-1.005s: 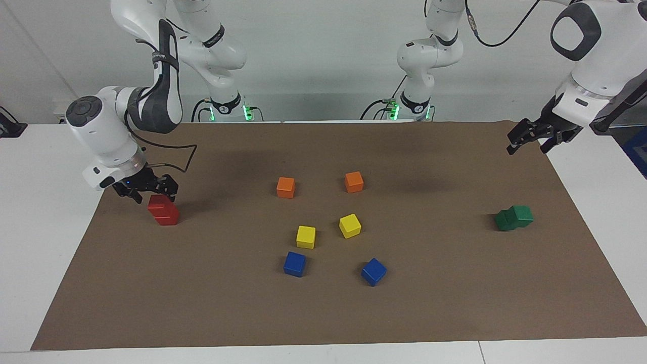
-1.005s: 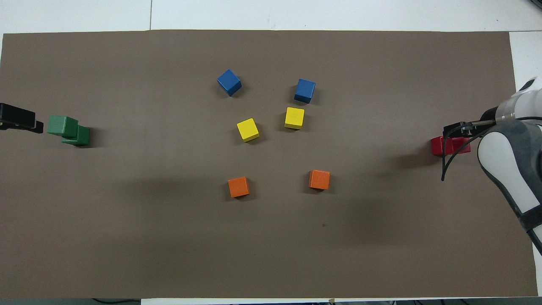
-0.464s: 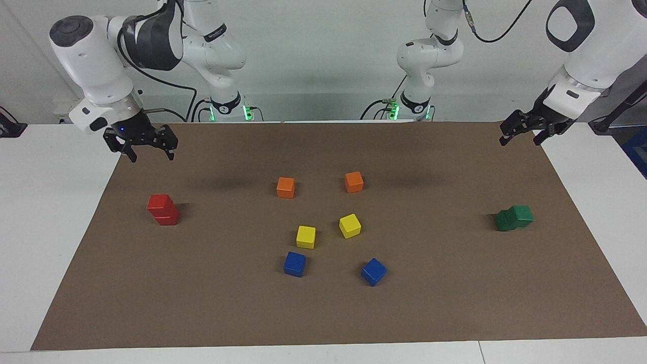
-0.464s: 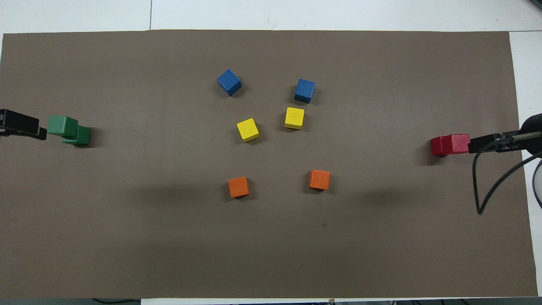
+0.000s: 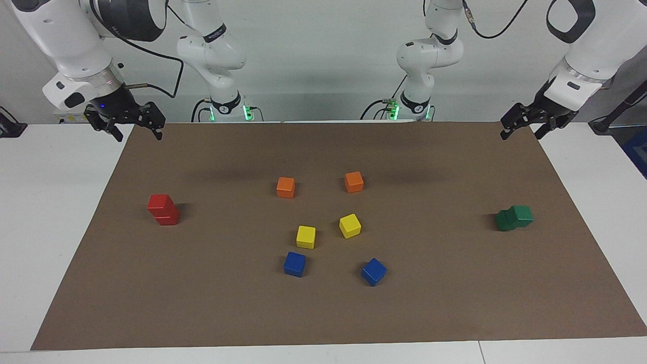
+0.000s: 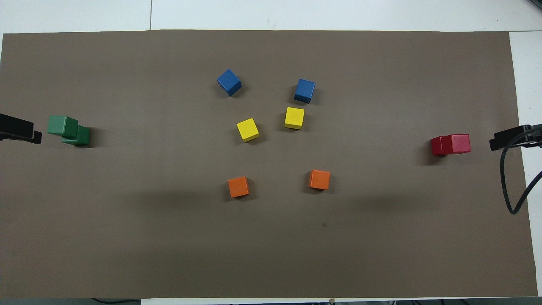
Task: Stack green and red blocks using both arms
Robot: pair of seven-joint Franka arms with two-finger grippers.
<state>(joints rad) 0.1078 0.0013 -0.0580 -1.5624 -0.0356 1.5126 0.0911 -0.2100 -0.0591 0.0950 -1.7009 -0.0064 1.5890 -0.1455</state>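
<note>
The right gripper is raised over the edge of the brown mat at the right arm's end of the table, close to the robots; its fingers are spread wide and hold nothing. The left gripper is raised over the mat's corner at the left arm's end, also close to the robots; its fingers are likewise parted and empty. On the mat, the two orange cubes lie nearest the robots, side by side but apart, near the middle of the table's length. The red blocks stand as a stack of two toward the right arm's end, slightly farther from the robots than the orange cubes; the upper red block sits nearly flush on the lower red block. The green blocks stand toward the left arm's end, at about the same distance from the robots as the red stack; the upper green block rests on the lower green block with a marked offset, covering only part of it. Both stacks stand free, well apart from either gripper. The two yellow cubes lie in the middle of the mat, farther from the robots than the orange cubes. The two blue cubes lie farthest from the robots, each just beside a yellow cube without touching it
</note>
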